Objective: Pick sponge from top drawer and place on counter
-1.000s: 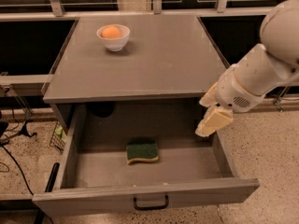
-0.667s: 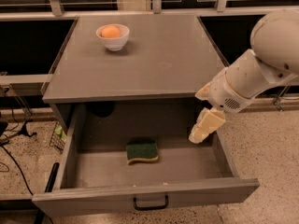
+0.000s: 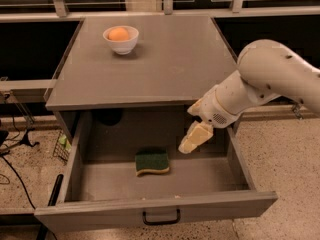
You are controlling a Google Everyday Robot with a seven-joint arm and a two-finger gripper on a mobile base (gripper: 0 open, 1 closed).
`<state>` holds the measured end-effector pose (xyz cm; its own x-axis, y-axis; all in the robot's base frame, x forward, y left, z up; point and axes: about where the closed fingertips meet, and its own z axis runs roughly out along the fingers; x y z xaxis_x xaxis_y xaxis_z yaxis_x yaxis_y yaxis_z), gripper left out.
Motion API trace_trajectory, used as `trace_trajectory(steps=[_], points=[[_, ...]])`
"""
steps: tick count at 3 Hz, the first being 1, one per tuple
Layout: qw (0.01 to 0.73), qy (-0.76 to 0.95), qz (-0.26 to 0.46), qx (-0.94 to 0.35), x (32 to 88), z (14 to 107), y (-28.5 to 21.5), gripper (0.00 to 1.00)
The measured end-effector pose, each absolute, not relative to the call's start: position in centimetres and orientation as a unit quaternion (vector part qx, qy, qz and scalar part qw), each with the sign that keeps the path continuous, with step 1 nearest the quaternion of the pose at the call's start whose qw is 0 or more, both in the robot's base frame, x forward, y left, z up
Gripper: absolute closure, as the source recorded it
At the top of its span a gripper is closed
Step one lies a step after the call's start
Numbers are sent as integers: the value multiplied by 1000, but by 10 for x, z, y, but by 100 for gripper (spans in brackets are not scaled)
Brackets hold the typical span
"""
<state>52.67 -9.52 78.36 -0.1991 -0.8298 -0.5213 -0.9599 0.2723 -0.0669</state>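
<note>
The sponge (image 3: 152,163), dark green on top with a yellow base, lies flat on the floor of the open top drawer (image 3: 155,215), near its middle. The drawer is pulled fully out below the grey counter (image 3: 165,64); its black loop handle (image 3: 161,217) shows on the front panel. My gripper (image 3: 192,140) hangs over the drawer's right half, pointing down and left, a short way right of and above the sponge. It does not touch the sponge and holds nothing.
A white bowl (image 3: 121,40) holding an orange fruit (image 3: 119,33) stands at the counter's back left. My white arm (image 3: 270,79) reaches in from the right over the drawer's right wall. Speckled floor (image 3: 285,159) lies to the right; cables are at the left.
My gripper has moved left and slightly down, from over the drawer's right wall toward the sponge. The sponge, drawer and bowl have not moved.
</note>
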Motion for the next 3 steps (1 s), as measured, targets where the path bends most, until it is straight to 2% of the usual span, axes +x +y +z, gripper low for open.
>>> trace_trajectory(steps=[3], points=[[227, 748, 184, -596, 531, 707, -44, 31]])
